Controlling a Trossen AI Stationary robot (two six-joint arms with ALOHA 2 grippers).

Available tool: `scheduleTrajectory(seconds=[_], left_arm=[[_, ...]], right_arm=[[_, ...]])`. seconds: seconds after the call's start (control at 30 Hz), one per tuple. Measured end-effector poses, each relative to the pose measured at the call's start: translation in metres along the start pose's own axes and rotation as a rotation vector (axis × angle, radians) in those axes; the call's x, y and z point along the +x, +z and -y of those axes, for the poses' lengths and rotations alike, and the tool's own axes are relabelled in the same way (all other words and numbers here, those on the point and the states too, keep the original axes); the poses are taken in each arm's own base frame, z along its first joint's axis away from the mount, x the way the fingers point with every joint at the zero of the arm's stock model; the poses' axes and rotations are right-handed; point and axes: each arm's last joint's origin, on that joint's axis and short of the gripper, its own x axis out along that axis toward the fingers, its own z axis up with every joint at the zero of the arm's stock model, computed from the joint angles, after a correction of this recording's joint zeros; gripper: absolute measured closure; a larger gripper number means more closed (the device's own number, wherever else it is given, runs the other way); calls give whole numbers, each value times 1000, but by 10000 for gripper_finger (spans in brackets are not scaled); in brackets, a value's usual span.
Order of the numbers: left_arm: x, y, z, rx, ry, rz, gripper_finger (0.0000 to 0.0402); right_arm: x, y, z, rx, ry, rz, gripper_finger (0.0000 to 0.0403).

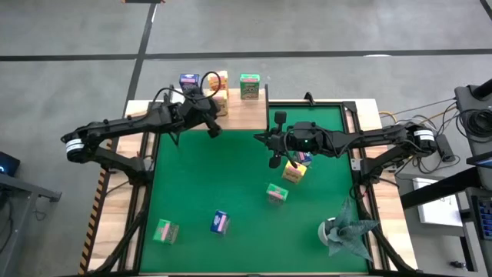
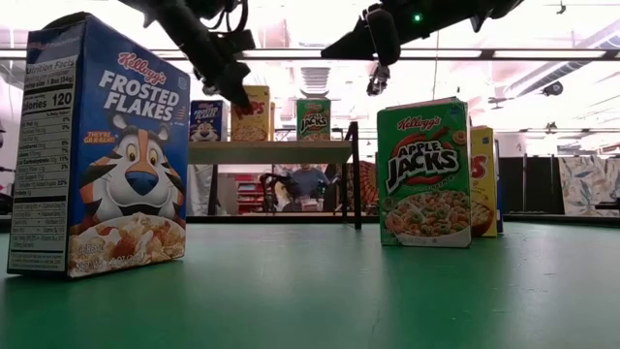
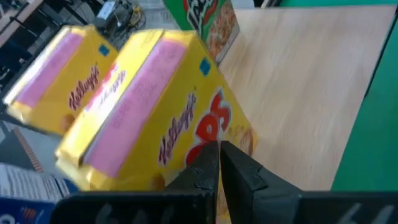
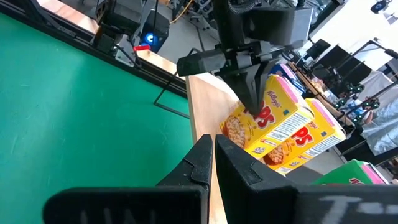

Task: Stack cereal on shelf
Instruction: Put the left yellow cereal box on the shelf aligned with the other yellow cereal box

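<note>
Progress stands a little short of halfway: four of the nine cereal boxes are on the shelf [image 1: 238,115], which sits at the 12 o'clock edge of the green mat [image 1: 192,177]. Counted there are one shelved blue box [image 1: 188,81], two shelved yellow boxes [image 3: 155,106] one in front of the other, and one shelved green box [image 1: 249,86]. Five boxes are left on the mat: a loose yellow box [image 1: 294,172] and a blue one [image 1: 303,158] touching it near the centre toward 3 o'clock, a green one [image 1: 277,192] just below them, another blue [image 1: 220,221] at 6 o'clock and another green [image 1: 165,231] at 7 o'clock. The left gripper [image 1: 212,127] hangs at the shelf's front by the yellow pair, fingers pressed together and empty; whether it touches a box is unclear. The right gripper [image 1: 273,160] hovers by the shelf's front right corner, also closed on nothing.
</note>
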Motion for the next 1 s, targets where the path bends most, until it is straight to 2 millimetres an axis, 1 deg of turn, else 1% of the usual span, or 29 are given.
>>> scheduleTrajectory(seconds=[0.13, 0.33, 0.4, 0.47, 0.57, 0.7, 0.8, 0.87, 1.0], left_arm=[[-10, -3, -3, -10, -7, -16, 401], [-46, -12, -16, 11, 31, -34, 401], [-55, -16, -20, 15, 30, -42, 401], [-59, -20, -22, -8, 39, -30, 401], [-56, -25, -21, -50, 59, 35, 401], [-45, -31, -15, -85, 74, 100, 402], [-38, -33, -12, -102, 113, 118, 401], [-34, -36, -10, -105, 152, 100, 402], [-28, -34, -8, -108, 164, 99, 402]], right_arm=[[0, -1, -1, -7, 8, -13, 394], [0, -2, -1, -8, 9, -18, 394], [0, -2, -1, -8, 9, -18, 394], [0, -2, -1, -13, 8, -19, 394], [0, -3, 1, -16, 4, -19, 394], [1, -4, 3, -14, -2, -21, 394], [1, -5, 4, -13, -6, -24, 394], [1, -5, 4, -14, -5, -25, 394], [1, -5, 5, -13, -7, -26, 394]])
